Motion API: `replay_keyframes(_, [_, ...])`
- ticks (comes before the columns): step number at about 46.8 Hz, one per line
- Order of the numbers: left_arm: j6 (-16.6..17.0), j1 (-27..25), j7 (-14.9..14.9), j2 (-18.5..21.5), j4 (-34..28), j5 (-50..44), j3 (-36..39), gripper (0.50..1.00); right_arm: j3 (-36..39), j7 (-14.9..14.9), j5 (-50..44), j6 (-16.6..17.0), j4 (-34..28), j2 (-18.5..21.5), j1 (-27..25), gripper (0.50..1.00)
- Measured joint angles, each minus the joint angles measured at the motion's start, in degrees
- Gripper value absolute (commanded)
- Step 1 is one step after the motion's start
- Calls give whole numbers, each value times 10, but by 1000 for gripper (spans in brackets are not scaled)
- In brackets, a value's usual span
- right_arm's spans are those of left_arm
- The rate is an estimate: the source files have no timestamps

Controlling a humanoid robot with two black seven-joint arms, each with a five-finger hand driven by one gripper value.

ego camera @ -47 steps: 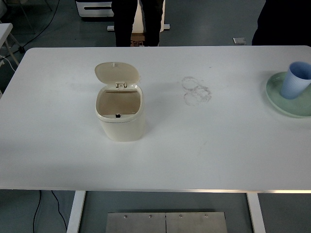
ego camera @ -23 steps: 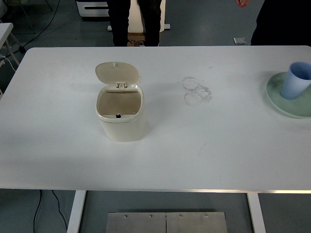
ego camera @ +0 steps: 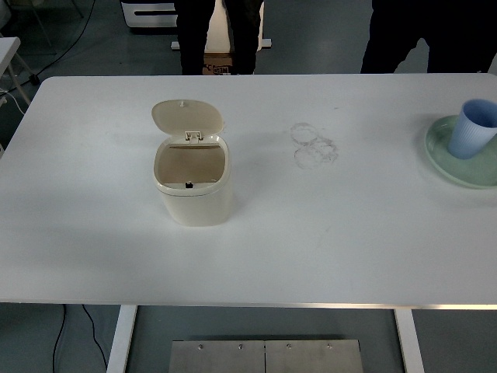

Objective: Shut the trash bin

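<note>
Head view: the cream trash bin (ego camera: 192,181) is seen left of centre on the table (ego camera: 334,233), lid (ego camera: 186,116) unmoved and upright; only a person (ego camera: 435,35) has shifted beyond the far edge, neither hand is in view, closing is unstarted.

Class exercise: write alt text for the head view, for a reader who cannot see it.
A small cream trash bin stands on a white table with its lid flipped open and tilted back. A blue cup sits on a green plate at the right edge; two people stand beyond the far edge. No robot hand shows.
</note>
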Motion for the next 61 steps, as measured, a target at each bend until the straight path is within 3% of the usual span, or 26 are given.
replay_keyframes(18, [45,-18,-1,-58,0,-1,-32,1000,0,0,0,0,0,0,0,991])
replay_keyframes(42, [88,-48,-2,-103,-1,-9,-52,1000,0,0,0,0,0,0,1,991])
replay_keyframes(52, [139,-55,-2,-151,0,-11,-52,1000,0,0,0,0,0,0,0,991])
replay_keyframes(61, [166,-57,-2,-156,0,-11,-52,1000,0,0,0,0,0,0,0,991])
